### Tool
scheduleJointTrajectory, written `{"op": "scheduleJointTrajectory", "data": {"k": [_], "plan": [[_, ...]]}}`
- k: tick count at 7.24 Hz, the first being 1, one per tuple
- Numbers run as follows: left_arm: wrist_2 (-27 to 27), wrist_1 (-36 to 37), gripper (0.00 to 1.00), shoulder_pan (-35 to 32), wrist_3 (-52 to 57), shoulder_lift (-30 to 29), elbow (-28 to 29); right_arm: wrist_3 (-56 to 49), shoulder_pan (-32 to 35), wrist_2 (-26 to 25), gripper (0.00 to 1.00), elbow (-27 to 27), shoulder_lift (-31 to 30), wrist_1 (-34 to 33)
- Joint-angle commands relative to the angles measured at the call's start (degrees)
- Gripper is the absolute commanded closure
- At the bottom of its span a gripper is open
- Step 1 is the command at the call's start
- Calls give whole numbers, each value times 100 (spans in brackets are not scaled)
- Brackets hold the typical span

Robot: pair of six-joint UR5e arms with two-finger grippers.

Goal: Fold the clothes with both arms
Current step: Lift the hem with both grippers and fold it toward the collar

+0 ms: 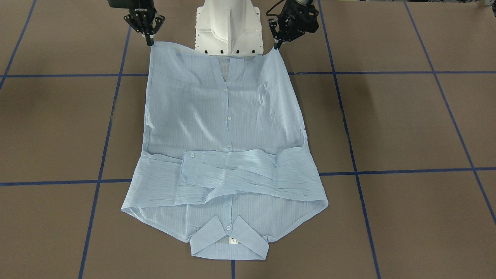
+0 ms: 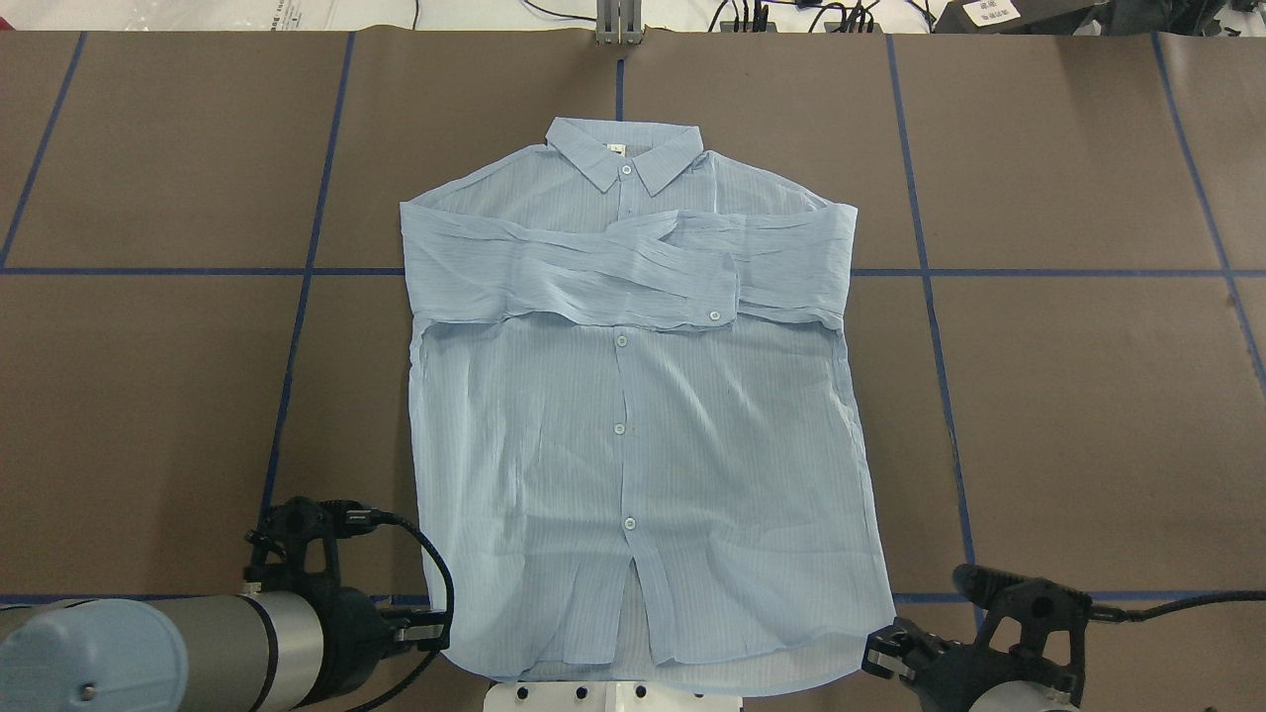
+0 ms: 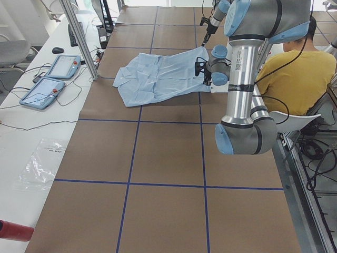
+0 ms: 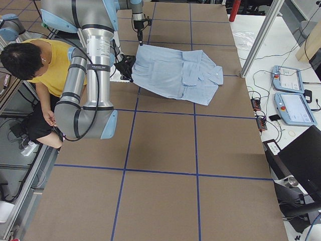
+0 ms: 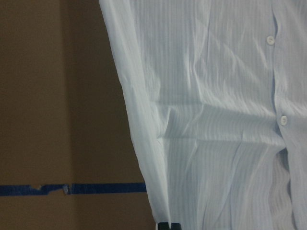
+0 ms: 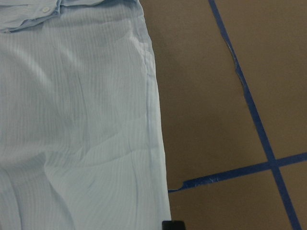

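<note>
Overhead exterior shows the shirt [image 2: 633, 415] spread out from the pedestal [image 2: 613, 695], collar farthest. Either side of it, left gripper [image 1: 276, 46] and right gripper [image 1: 150, 42] each pinch a hem corner.

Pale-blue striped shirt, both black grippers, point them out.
Pale-blue striped shirt [image 2: 732, 435]: overhead exterior, front panel.
Left black gripper [image 1: 276, 45]: exterior front-facing, between fingertips.
Right black gripper [image 1: 150, 41]: exterior front-facing, between fingertips.

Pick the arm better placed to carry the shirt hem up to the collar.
Neither beats the other; it looks like a two-arm move. The left pincer seems shut on one hem corner of the shirt, the right pincer on the other, with the collar straight ahead, roughly midway between them.
</note>
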Motion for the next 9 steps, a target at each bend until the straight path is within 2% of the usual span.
{"op": "scheduleJointTrajectory", "data": {"k": [1,2,3,4,5,7,8,9], "plan": [[-602,706,100,-48,10,117,-1354,1,107,684,100,1231,231,-1173],[-954,1565,100,-214,54,39,-2006,-17,517,1149,100,1262,755,-1578],[-1166,2035,100,-633,72,-336,-2047,-139,991,1467,100,1254,1404,-2113],[-1177,2266,100,-889,281,-670,-1830,-523,1431,1487,100,1140,1967,-2623],[-1168,2303,100,-1362,492,-1039,-1280,-1023,1992,1522,100,835,2573,-2785],[-1116,2303,100,-2214,868,-1690,-198,-1683,3099,1505,100,255,2798,-2656],[-1107,2294,100,-2672,1176,-1745,42,-2078,3644,1505,100,-410,3025,-2324],[-733,2277,100,-2850,1205,-1859,305,-2169,4015,1592,100,-1165,3036,-1503]]}}
